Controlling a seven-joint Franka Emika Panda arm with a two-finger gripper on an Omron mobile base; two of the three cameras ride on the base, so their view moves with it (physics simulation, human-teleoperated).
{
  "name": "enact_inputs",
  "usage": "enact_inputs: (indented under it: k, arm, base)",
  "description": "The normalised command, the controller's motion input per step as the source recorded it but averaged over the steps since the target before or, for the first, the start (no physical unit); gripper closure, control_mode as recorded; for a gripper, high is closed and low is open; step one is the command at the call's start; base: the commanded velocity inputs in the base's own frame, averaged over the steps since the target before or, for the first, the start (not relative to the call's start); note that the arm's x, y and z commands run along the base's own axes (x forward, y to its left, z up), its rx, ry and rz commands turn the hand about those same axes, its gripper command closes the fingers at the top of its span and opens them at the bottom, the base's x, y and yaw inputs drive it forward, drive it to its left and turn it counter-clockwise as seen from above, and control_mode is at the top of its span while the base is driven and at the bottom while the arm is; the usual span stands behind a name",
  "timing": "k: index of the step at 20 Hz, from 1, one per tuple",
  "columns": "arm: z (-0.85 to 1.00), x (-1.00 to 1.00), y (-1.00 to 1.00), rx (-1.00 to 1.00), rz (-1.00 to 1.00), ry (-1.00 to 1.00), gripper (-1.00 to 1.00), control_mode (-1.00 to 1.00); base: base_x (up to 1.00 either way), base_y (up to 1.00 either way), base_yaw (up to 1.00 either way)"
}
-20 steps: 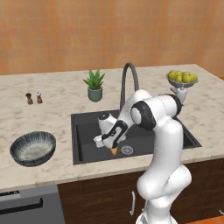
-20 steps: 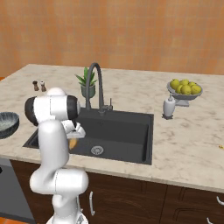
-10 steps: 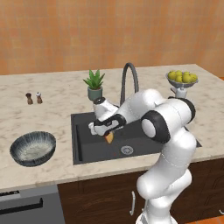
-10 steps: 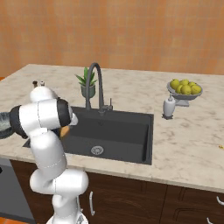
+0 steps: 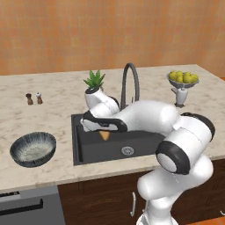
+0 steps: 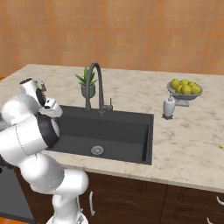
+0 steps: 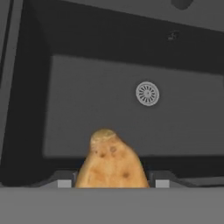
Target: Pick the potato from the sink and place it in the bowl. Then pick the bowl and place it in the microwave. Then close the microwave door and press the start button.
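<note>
The potato (image 5: 104, 135), a small orange-tan lump, hangs from my gripper (image 5: 104, 131) above the left part of the black sink (image 5: 140, 147). The hand view looks down past the potato (image 7: 111, 162) between my two fingertips (image 7: 64, 183) to the sink floor (image 7: 87, 109) and its round steel drain (image 7: 147, 93). The jaws are shut on the potato. On the counter left of the sink stands the bowl (image 5: 33, 149), dark blue-grey outside and pale inside, with nothing in it. In the right base view my arm leans over the sink's (image 6: 109, 131) left rim.
The tall dark faucet (image 5: 130, 83) arches behind the sink, a potted plant (image 5: 93, 81) beside it. Salt and pepper shakers (image 5: 34, 98) stand at the back left. A bowl of yellow fruit (image 5: 182, 79) and a small dispenser (image 5: 179, 96) stand on the right.
My hand has risen from low in the sink with the potato and swung left toward the basin's left edge. The bowl has not moved.
</note>
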Motion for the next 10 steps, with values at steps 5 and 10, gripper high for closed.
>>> enact_inputs:
  k: [5, 10]
  arm:
    - [0.29, -0.75, 0.64, 0.07, 0.22, 0.01, 1.00, -1.00]
    - [0.44, -0.26, 0.90, 0.11, 0.21, 0.08, 1.00, -1.00]
  base:
    - [0.00, 0.00, 0.00]
    - [0.00, 0.00, 0.00]
